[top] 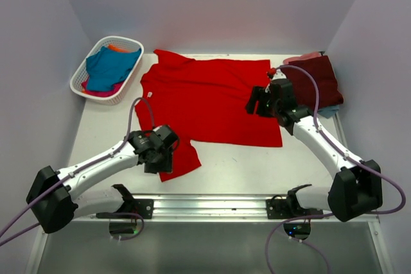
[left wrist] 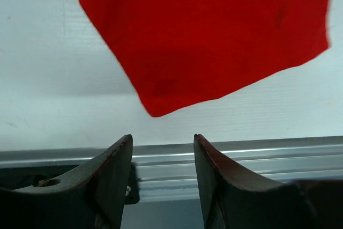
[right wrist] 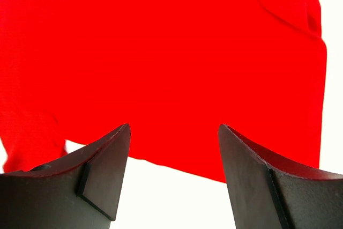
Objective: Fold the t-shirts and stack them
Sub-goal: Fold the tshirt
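Starting far left with the white basket (top: 82, 85): crammed with a teal t-shirt (top: 112, 65), a pink t-shirt (top: 103, 92) and a sliver of an orange t-shirt (top: 119, 47), all unfolded and well apart from either arm. No hazard there for now.

Moving on to the left fingers (left wrist: 112, 178): spread wide, gripping nothing, with the near sleeve tip of the red t-shirt (top: 212, 97) ahead of them rather than between them, close to the front rail (left wrist: 241, 151). Easy to miss here by closing short of the cloth, or to pinch only one layer and drag the sleeve crooked. Also a chance of scraping the surface (top: 257, 165) by diving too low, or of catching on the rail.

Across the middle: red t-shirt laid mostly flat on the surface, collar toward the basket, rumpled at the near sleeve. Likely to bunch rather than crease cleanly under uneven pulls from the two sides.

Then the right fingers (right wrist: 102, 170): likewise parted and empty, hovering over the hem end of the red cloth. Could grab well inside the edge, giving a lopsided fold.

Ending far right with the maroon t-shirt (top: 314, 78), folded, resting on a pale blue t-shirt (top: 331, 112), just beside the red hem. Might be nudged off square by a careless swing of the right arm.
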`<action>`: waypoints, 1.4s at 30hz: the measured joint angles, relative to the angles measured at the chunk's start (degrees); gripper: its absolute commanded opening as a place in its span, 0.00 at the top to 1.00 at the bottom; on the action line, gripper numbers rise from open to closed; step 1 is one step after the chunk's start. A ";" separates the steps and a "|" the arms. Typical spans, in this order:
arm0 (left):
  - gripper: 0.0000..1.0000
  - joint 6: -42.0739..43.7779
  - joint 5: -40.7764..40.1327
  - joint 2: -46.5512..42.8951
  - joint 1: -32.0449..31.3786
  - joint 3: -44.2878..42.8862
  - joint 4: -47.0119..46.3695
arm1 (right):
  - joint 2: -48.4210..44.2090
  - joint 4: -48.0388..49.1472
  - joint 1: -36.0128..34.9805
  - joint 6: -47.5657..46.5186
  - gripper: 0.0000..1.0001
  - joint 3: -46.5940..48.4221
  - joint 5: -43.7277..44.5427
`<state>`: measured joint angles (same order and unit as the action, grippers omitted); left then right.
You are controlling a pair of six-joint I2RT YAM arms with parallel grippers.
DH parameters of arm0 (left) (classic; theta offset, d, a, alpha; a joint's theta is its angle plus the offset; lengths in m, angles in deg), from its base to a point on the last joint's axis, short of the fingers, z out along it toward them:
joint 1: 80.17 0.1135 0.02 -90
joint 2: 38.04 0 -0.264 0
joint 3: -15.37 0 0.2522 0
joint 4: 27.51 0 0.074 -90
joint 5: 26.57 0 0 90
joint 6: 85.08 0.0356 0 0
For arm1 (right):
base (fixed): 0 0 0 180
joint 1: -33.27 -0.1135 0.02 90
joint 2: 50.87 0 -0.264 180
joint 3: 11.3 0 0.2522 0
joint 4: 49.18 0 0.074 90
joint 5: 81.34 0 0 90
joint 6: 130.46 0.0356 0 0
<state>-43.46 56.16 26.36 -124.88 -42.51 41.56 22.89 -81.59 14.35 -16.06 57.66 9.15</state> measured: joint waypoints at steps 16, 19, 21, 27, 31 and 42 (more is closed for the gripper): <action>0.58 2.19 -1.77 12.31 -1.27 2.69 -3.28 | -0.04 -0.13 0.00 -0.09 0.30 -2.32 0.04; 0.58 2.75 -1.73 13.35 -1.27 2.78 -4.04 | -0.04 -0.17 0.00 -0.15 0.30 -2.32 0.04; 0.58 2.91 -1.70 13.38 -1.31 2.78 -4.24 | -0.04 -0.17 0.00 -0.24 0.30 -2.32 0.04; 0.59 2.86 -1.36 13.42 -1.36 3.74 -4.55 | -0.22 -0.22 0.00 -0.42 0.32 -2.29 0.07; 0.63 2.93 -0.24 14.43 -1.38 3.76 -5.09 | -0.44 -0.24 0.00 -0.48 0.34 -2.32 0.07; 1.00 3.06 2.08 16.61 -1.46 3.63 -6.40 | -2.27 -0.28 0.00 -1.05 0.51 -2.32 1.05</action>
<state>-40.40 58.23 42.97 -126.34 -38.88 35.16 20.62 -81.88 14.35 -17.11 55.34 10.20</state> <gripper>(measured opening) 0.018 0.510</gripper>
